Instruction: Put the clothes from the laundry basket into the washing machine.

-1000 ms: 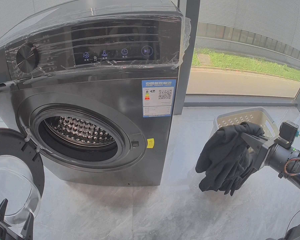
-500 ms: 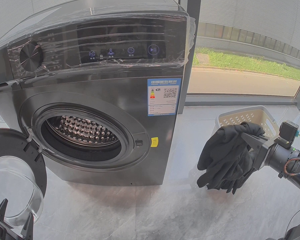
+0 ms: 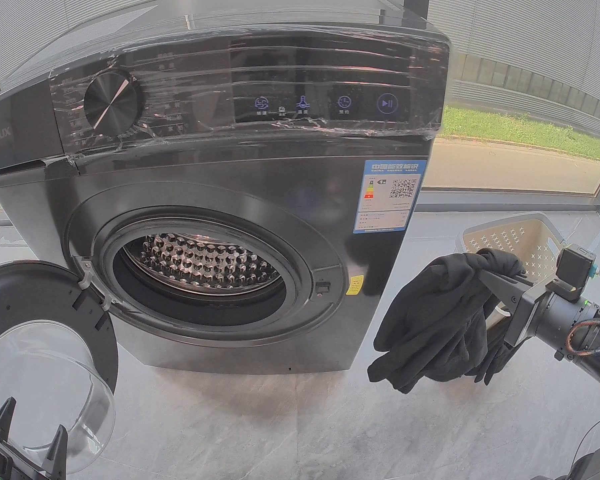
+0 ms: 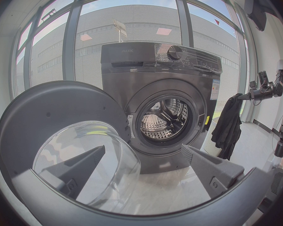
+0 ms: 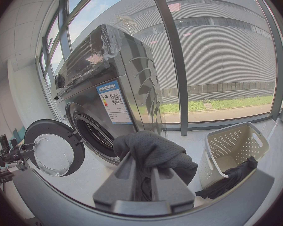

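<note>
The dark grey washing machine (image 3: 247,188) stands in front with its round door (image 3: 40,341) swung open to the left, baring the steel drum (image 3: 200,265). My right gripper (image 3: 497,281) is shut on a black garment (image 3: 433,321), which hangs above the floor to the right of the machine. The right wrist view shows the cloth (image 5: 157,151) bunched between its fingers (image 5: 129,167). Behind it, the white laundry basket (image 3: 513,235) sits on the floor, and another dark cloth (image 5: 232,179) drapes over its rim. My left gripper (image 3: 30,428) hangs open and holds nothing, low beside the door.
A light marble floor (image 3: 280,421) stretches in front of the machine. A dark window post (image 5: 173,63) and large glass panes stand behind the machine and basket. The open door's glass bowl (image 4: 88,164) juts out close to my left gripper (image 4: 143,148).
The whole head view has shifted, so the camera has moved: the machine now looks closer and farther right. The hanging garment has swung slightly toward the machine. Both grippers keep their states.
</note>
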`<state>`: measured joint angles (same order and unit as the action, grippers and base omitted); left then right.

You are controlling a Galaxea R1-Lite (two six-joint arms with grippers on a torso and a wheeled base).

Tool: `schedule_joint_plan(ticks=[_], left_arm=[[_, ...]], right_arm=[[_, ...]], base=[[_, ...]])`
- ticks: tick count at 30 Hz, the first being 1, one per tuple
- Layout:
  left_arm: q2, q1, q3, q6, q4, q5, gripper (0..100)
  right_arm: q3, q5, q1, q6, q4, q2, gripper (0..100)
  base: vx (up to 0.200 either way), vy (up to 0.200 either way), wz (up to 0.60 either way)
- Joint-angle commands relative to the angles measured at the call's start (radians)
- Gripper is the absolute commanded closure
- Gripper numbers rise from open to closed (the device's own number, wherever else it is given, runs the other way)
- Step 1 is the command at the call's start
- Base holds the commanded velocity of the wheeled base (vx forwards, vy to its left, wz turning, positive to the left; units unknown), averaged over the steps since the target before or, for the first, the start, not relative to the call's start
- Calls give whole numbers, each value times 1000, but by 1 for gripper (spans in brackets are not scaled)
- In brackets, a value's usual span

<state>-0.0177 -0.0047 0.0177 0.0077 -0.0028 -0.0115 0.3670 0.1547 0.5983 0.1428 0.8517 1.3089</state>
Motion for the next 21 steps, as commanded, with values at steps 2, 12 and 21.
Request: schedule_joint_plan(ticks=[2,12,21], left_arm=[[18,0,-16,0,0,-1,0],[18,0,-16,-2,0,1,0],[18,0,-16,-3,0,-1,0]], right_arm=[[1,0,0,0,1,1,100],[0,0,0,0,1,1,100],[0,-1,0,0,0,4,100]], base=[[-200,0,0],[-160,0,0],[0,44,0]])
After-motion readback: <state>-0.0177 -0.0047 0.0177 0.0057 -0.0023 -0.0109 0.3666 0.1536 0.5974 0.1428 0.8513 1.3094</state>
